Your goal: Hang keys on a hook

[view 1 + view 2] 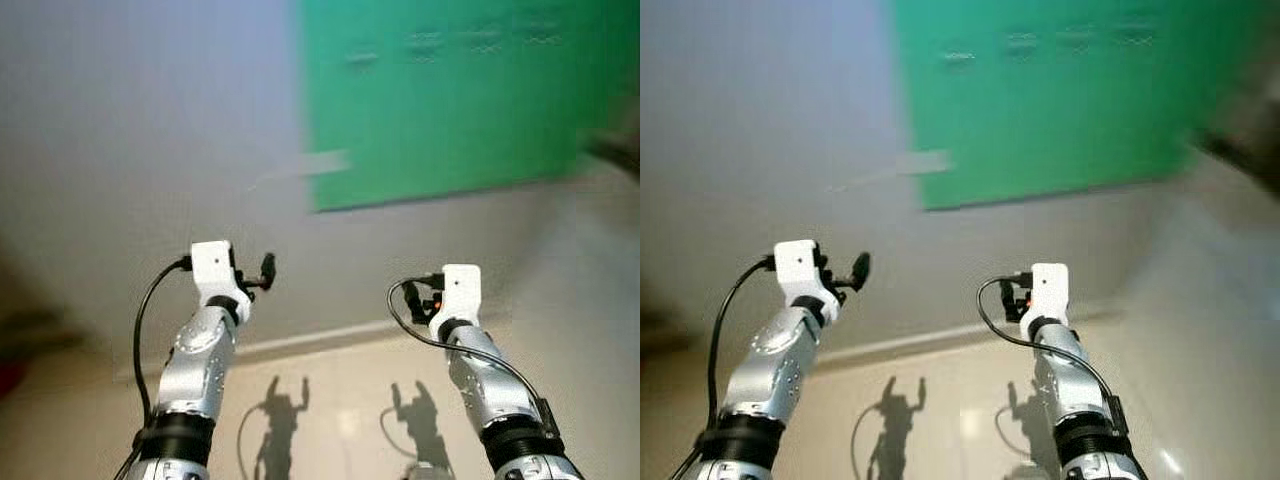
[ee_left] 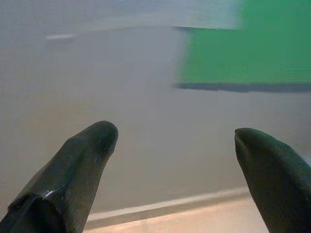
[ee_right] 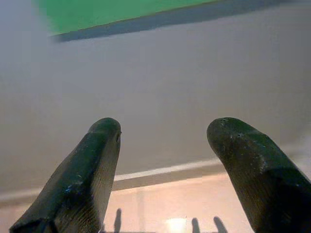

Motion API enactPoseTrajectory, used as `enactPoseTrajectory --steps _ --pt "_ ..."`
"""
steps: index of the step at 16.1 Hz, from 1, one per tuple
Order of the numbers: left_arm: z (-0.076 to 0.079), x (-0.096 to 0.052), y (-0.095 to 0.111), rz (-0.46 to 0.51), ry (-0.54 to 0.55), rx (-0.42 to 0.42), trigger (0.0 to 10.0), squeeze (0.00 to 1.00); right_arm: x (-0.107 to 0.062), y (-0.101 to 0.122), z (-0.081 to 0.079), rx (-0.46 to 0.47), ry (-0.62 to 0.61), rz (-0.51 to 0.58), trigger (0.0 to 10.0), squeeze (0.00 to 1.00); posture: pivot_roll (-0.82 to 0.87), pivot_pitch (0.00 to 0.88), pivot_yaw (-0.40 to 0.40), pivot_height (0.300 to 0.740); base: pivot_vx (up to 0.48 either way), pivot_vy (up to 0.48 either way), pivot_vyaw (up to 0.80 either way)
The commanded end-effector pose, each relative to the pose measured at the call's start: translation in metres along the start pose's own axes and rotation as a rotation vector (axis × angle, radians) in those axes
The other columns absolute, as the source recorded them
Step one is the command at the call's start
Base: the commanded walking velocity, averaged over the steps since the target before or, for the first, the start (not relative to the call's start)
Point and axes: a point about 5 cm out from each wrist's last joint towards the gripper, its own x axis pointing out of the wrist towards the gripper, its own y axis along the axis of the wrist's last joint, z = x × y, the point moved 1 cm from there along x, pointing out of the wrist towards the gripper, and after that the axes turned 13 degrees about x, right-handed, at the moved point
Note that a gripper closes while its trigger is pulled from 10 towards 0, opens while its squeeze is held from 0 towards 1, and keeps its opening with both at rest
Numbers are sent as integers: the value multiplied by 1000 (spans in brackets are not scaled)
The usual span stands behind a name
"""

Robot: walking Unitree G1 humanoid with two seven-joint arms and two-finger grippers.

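Observation:
A green board hangs on the grey wall ahead and to the right, blurred. A row of small faint marks runs along its upper part; I cannot tell what they are. My left gripper is raised in front of the wall, left of the board and below it. In the left wrist view the left gripper stands open with nothing between its black fingers. My right gripper is raised lower, under the board. The right wrist view shows the right gripper open and empty too.
A pale baseboard runs along the foot of the wall above a glossy beige floor that carries the arms' shadows. A dark blurred shape stands at the right edge. A pale streak crosses the board's left edge.

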Motion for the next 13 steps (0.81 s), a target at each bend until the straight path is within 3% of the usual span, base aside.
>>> enactPoseTrajectory --steps 1,13 --pt "1 2 3 5 -11 13 10000 0 -1 -1 0 11 -6 -2 10000 0 -204 0 138 740 0 0 -769" --pt "8 1 -1 8 -38 -2 10000 0 -3 -3 -2 6 15 -27 10000 0 -215 0 123 740 0 0 -766"
